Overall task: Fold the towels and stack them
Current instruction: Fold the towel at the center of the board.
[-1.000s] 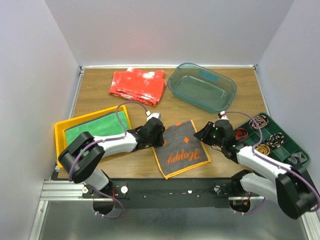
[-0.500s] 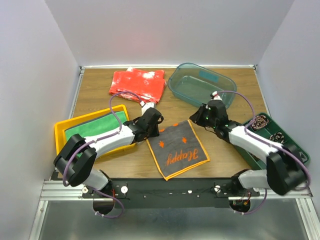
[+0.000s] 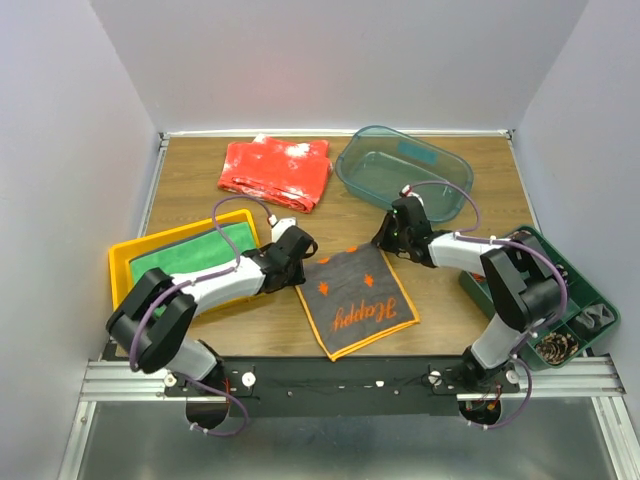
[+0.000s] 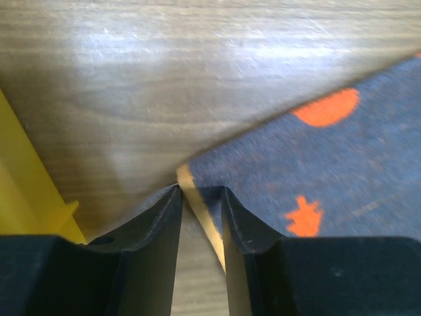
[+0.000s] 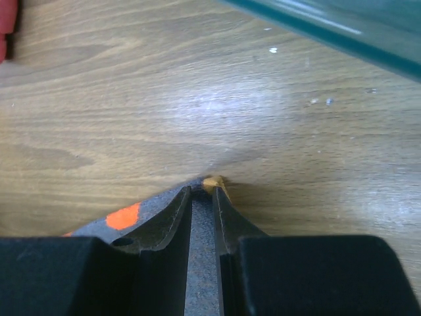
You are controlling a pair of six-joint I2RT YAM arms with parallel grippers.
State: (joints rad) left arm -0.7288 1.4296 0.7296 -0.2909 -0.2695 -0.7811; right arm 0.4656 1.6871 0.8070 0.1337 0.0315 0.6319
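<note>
A dark grey towel (image 3: 360, 300) with an orange hem and orange markings lies flat on the wooden table at the front middle. My left gripper (image 3: 300, 268) sits at its far left corner. In the left wrist view this gripper (image 4: 200, 191) is open a little, and the orange hem of the towel (image 4: 316, 151) runs through the gap with bare wood beside it. My right gripper (image 3: 385, 238) is at the far right corner. There the gripper (image 5: 202, 187) is shut on the towel (image 5: 200, 250), whose corner pokes out at the tips. A green towel (image 3: 190, 258) lies in the yellow tray (image 3: 120, 262).
A red speckled cloth (image 3: 275, 172) lies at the back left. A teal plastic bin (image 3: 405, 172) stands at the back right, just beyond my right gripper. A dark green compartment tray (image 3: 575, 290) with small items sits at the right edge. The yellow tray's wall (image 4: 26, 191) is close to my left fingers.
My right gripper swung left and back to the towel's far right corner and narrowed onto it. My left gripper shifted back and left to the far left corner, its opening unchanged.
</note>
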